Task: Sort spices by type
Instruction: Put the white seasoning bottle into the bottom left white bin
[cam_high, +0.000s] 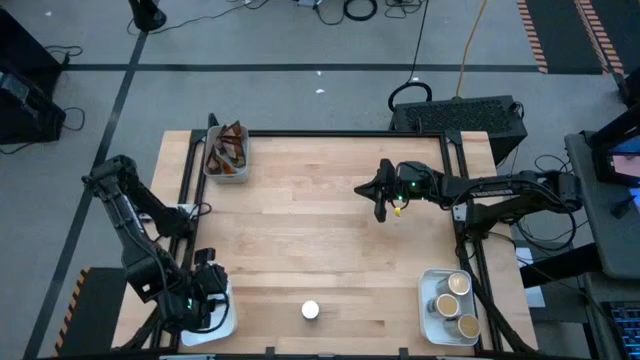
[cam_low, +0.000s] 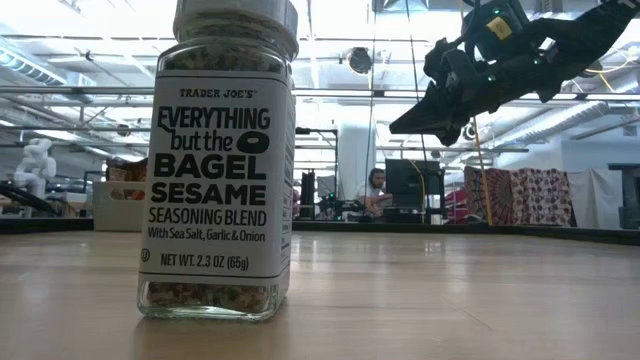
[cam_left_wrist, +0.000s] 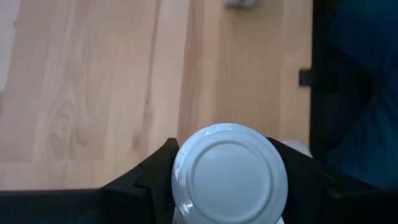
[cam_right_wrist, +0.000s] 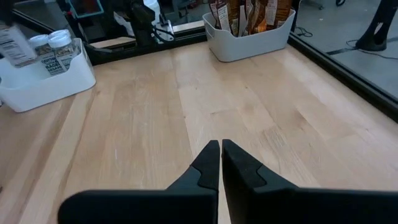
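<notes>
L gripper (cam_high: 205, 290) sits at the table's near-left corner over a white tray (cam_high: 226, 325), fingers partway apart and clamped on a white-lidded jar (cam_left_wrist: 229, 173), round flat lid facing the wrist cam. Mid near edge, a 2nd white-lidded jar (cam_high: 311, 310) stands upright alone: clear glass, white label w/ bold black print, seeds visible at the bottom. R gripper (cam_high: 381, 205) hangs above the far-right part, fingers pressed together, holding nothing.
</notes>
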